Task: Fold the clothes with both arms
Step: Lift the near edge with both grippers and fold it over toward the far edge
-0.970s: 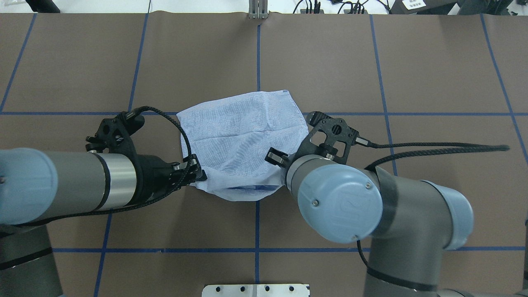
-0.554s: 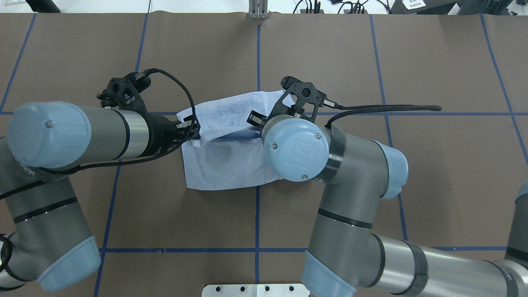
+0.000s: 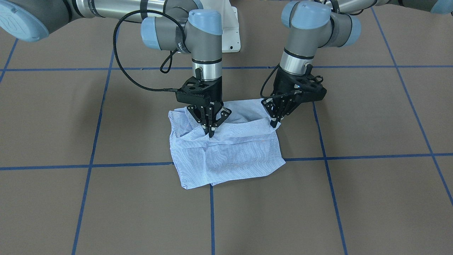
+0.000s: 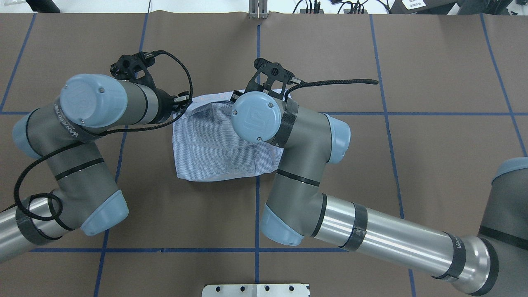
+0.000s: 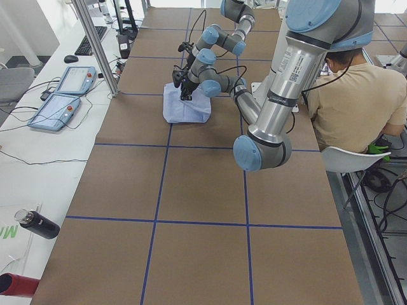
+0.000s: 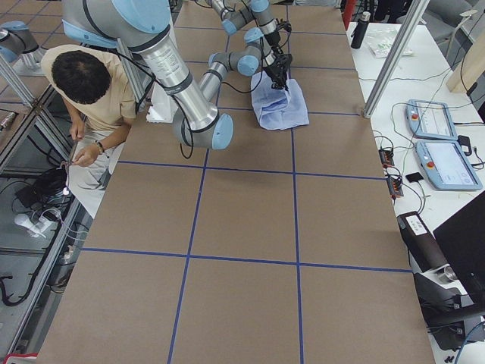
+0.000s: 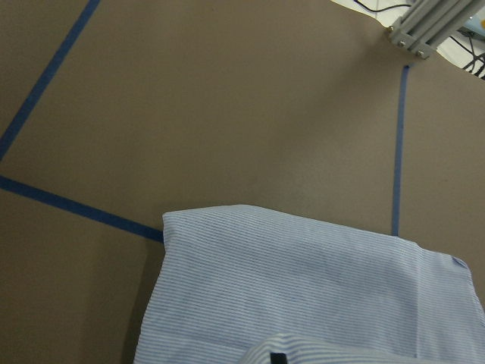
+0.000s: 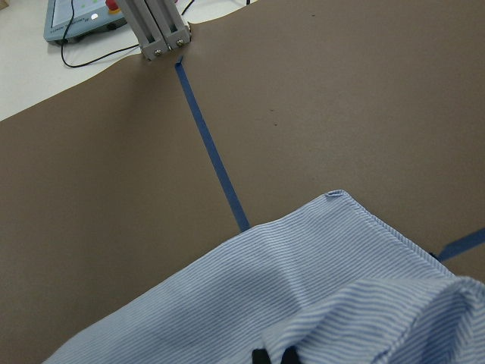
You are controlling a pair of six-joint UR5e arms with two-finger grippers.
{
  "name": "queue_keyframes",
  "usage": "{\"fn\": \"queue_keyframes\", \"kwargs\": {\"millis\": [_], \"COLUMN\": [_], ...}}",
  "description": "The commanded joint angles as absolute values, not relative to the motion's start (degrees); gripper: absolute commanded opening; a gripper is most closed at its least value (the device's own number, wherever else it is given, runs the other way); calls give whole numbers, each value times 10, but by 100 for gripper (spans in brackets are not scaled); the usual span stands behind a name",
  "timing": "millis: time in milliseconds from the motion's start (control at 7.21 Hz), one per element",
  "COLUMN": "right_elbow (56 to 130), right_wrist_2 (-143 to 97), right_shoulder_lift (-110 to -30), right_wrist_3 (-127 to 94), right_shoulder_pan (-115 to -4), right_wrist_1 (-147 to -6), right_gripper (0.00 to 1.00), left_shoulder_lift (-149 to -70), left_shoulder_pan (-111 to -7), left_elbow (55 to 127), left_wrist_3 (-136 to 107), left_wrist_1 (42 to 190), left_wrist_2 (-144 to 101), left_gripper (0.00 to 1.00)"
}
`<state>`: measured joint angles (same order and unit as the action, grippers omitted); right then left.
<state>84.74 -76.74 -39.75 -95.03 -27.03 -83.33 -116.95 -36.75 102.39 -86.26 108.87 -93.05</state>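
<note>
The clothes are one light blue-and-white striped shirt (image 3: 230,156), folded into a small bundle mid-table (image 4: 214,152). In the front-facing view my right gripper (image 3: 211,131) points down at a slant, shut on a raised fold of the shirt. My left gripper (image 3: 274,122) is shut on the same fold at the shirt's other side. That held edge hangs a little above the lower layer. From overhead the left gripper (image 4: 186,101) sits at the shirt's far left corner, while the right wrist hides its own fingers. Both wrist views show striped cloth (image 7: 303,288) (image 8: 318,296) at the fingertips.
Brown table cover with a blue tape grid (image 4: 258,53). An aluminium post (image 4: 258,10) stands at the far edge. A person (image 5: 356,95) sits behind the robot. Control tablets (image 5: 63,92) and a dark bottle (image 5: 37,224) lie beside the table.
Both grippers have carried the shirt's near edge away from the robot, over the rest of the cloth toward its far edge. The bundle now looks shorter front to back.
</note>
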Motion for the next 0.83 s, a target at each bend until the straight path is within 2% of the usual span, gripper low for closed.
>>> {"fn": "queue_keyframes", "kwargs": {"millis": [0, 277, 416, 554, 693], "right_elbow": [791, 774, 760, 723, 715], "right_wrist_2": [-768, -773, -773, -772, -773], "right_shoulder_lift": [-374, -371, -361, -338, -331], "right_wrist_3": [-913, -910, -905, -902, -902], "right_shoulder_pan": [-272, -274, -274, -274, -279], "right_wrist_1": [-810, -798, -798, -797, -797], "right_gripper": [0, 2, 27, 67, 100], "left_shoulder_lift": [-1181, -1207, -1212, -1212, -1213], "left_shoulder_pan": [-368, -371, -371, -371, -372], "left_elbow": [960, 918, 899, 884, 883], "left_wrist_3": [-852, -838, -838, -836, -791], "left_wrist_1": [1130, 1132, 1151, 1173, 1175], "left_wrist_2": [-918, -918, -918, -912, -905], "left_gripper": [0, 0, 0, 24, 98]}}
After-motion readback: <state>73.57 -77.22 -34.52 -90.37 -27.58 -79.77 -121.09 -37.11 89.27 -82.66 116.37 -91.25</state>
